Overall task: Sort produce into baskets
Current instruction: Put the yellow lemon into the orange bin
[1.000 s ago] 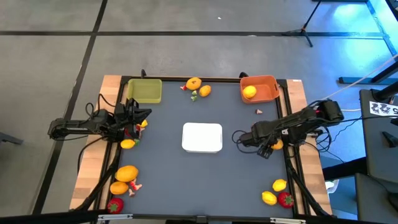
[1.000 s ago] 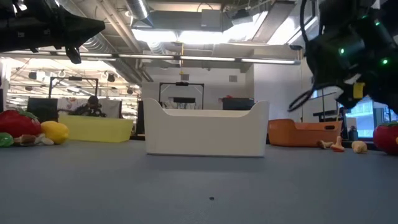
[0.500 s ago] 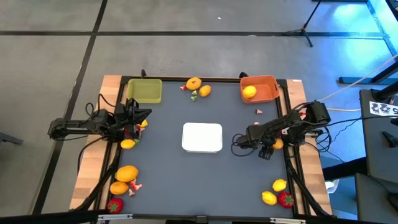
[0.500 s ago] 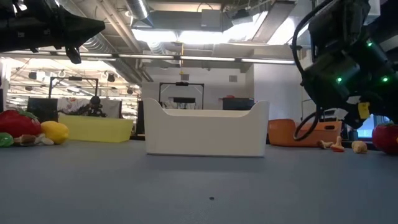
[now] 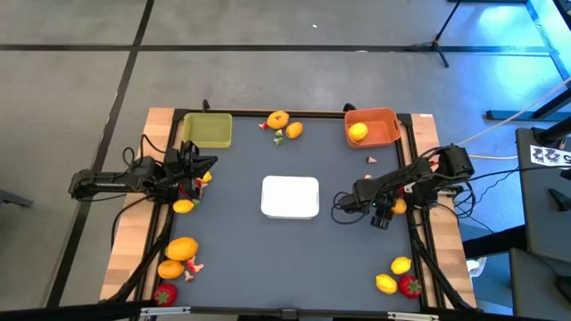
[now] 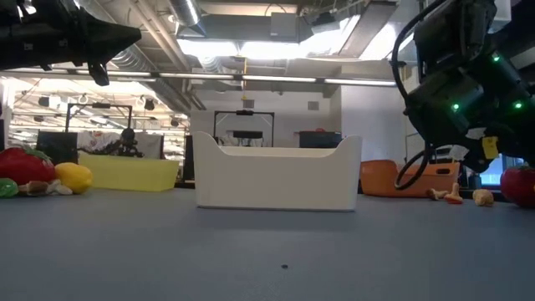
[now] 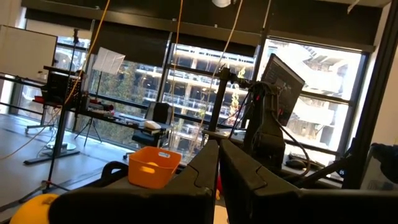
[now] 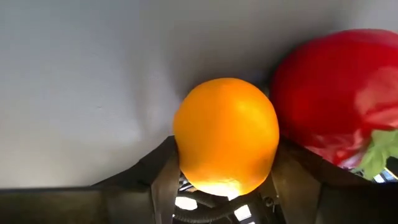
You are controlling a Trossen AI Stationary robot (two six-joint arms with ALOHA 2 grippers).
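**Ana:** Produce is what's in play — from above, the right gripper [image 5: 382, 214] is down at the table's right edge over a small orange fruit [image 5: 399, 206], well short of the orange basket [image 5: 372, 127], which already holds a yellow piece [image 5: 358, 132].

**Ben:** So the step is the pick?

**Ana:** I'd judge so. The left gripper [image 5: 198, 169] waits at the left edge below the yellow-green basket [image 5: 209, 130]. A white tray [image 5: 290, 197] sits mid-table on the dark grey mat [image 5: 294, 259], and more fruit lies in both near corners.

**Ben:** And the low view?

**Ana:** The right arm hangs low at the right, a red fruit [image 6: 520, 184] just behind it. Beyond: ceiling ducts, strip lights, windows.

**Ben:** Left wrist?

**Ana:** Its fingers [image 7: 205, 171] are pressed together on nothing, pointing across at the orange basket and tall windows.

**Ben:** Right wrist?

**Ana:** The orange fruit fills the gap between the fingers [image 8: 165, 180] — jaws around it, though I can't tell if they're clamped. A strawberry-like piece touches it. Next, I'd say: finish closing without nudging that neighbour, lift, carry to a basket.
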